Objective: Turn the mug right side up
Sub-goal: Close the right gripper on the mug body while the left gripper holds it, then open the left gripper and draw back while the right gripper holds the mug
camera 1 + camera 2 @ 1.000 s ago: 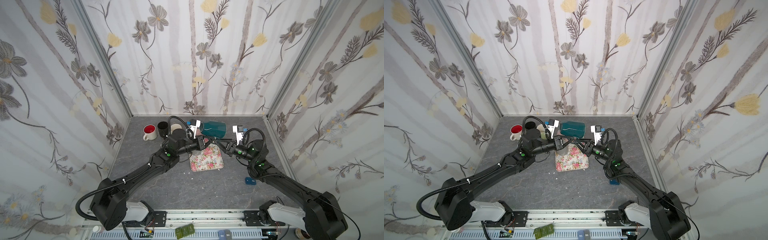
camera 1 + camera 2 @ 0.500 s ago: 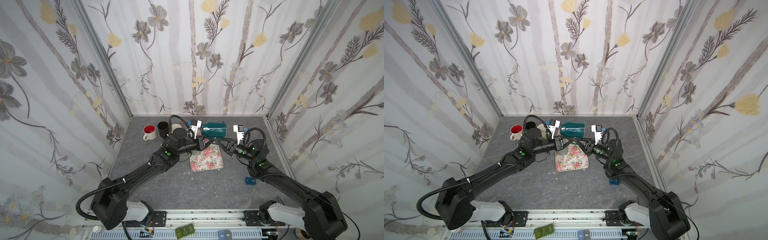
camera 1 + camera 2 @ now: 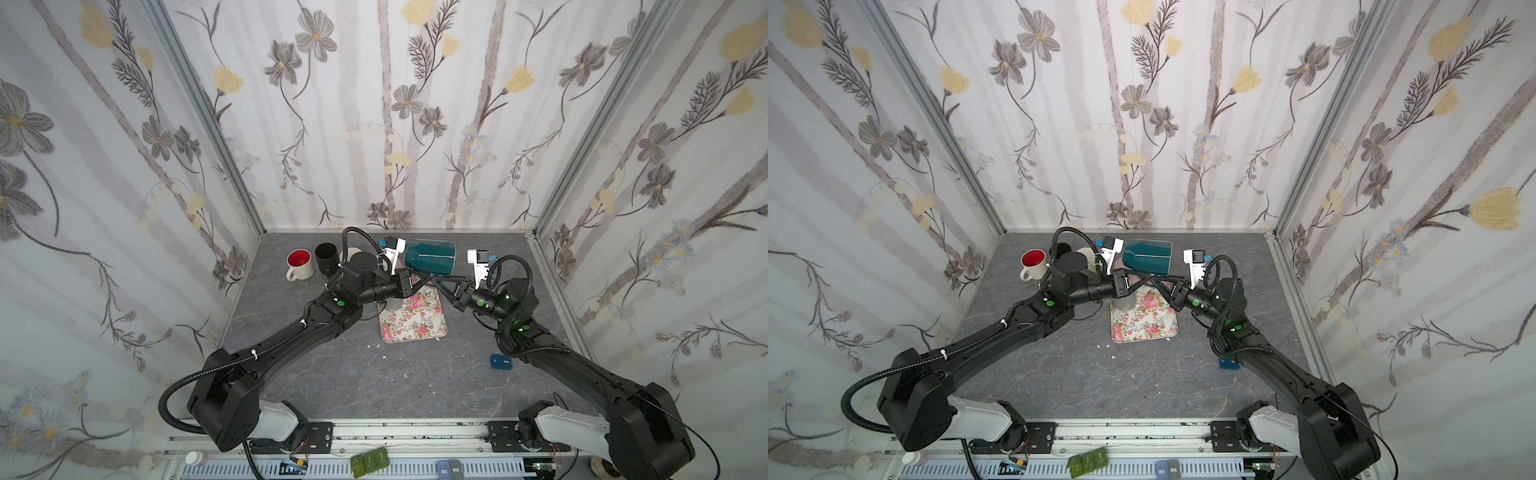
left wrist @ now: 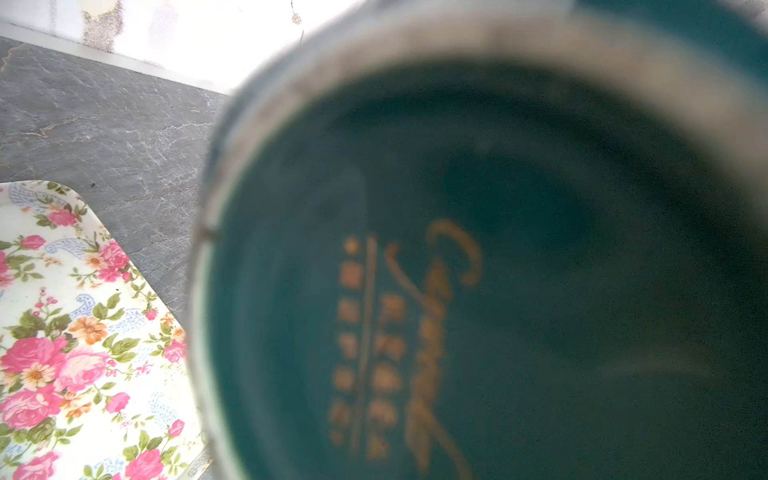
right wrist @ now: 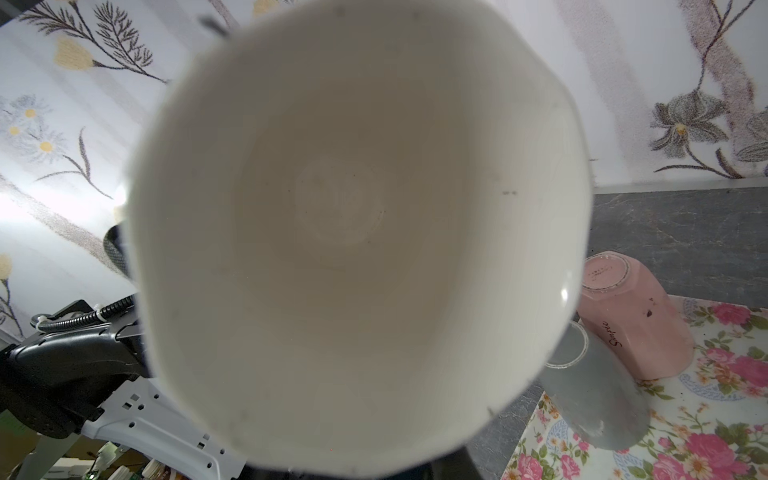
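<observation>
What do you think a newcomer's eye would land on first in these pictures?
Most likely the teal ceramic mug, held on its side in mid-air toward the back of the grey stone-look table, with the left gripper and right gripper meeting just beneath it. Next comes the rose-patterned tray below, with a pink mug and a grey mug bottom-up near its back edge.

The teal mug [image 3: 430, 259] looks glazed ceramic, glossy outside, smooth white within; the floral tray [image 3: 419, 320] shiny and smooth; the pink mug [image 5: 636, 324] satin-glazed; the tabletop [image 3: 374, 374] matt grey, stone-veined.
</observation>
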Robot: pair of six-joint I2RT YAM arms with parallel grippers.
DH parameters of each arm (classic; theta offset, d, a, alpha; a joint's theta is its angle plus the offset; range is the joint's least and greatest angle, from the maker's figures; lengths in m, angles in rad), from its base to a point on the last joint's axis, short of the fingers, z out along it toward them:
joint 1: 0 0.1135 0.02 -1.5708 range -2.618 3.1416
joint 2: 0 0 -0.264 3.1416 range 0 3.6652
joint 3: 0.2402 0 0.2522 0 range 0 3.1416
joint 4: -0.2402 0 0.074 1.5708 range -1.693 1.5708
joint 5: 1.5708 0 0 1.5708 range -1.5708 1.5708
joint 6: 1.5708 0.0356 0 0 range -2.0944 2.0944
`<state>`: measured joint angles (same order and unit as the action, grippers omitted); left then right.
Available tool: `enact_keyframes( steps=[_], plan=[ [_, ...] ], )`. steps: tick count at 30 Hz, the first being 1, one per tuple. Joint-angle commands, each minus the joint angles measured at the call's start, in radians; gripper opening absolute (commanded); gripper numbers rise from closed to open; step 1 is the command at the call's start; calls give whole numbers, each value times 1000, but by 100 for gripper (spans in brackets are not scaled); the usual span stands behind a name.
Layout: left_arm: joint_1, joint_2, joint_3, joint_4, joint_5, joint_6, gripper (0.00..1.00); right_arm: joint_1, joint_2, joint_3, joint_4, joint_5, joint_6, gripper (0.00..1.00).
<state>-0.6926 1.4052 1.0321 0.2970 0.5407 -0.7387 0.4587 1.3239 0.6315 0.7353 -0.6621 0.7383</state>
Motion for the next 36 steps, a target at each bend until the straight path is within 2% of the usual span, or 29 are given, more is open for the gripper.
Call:
enact_keyframes(
  steps=[1,7,8,12,13,14,18,25,31,36],
  plan=[
    [-5,13,3,-43,55,28,0,7,10,7,171,-104,18,0],
    [-5,-6,8,-102,-4,58,2,6,31,2,163,-64,36,0],
    [-5,-14,8,-117,-20,63,13,6,28,-3,160,-44,38,0],
    [-4,-41,1,-164,-89,87,74,5,8,-14,99,55,23,0],
    [-2,-48,-2,-184,-115,86,84,3,4,-11,64,90,12,0],
    [-4,-57,-2,-206,-146,85,98,-1,-1,-6,3,135,-4,0],
    [-4,-106,-40,-213,-204,88,100,-36,-20,-12,-125,262,-39,0],
    [-2,-170,-85,-244,-275,114,100,-60,-14,-16,-222,341,-42,0],
    [-3,-198,-118,-285,-340,159,100,-66,-29,-13,-328,453,-63,0],
    [-3,-212,-94,-392,-436,209,100,-72,-64,-50,-365,517,-71,0]
  ],
)
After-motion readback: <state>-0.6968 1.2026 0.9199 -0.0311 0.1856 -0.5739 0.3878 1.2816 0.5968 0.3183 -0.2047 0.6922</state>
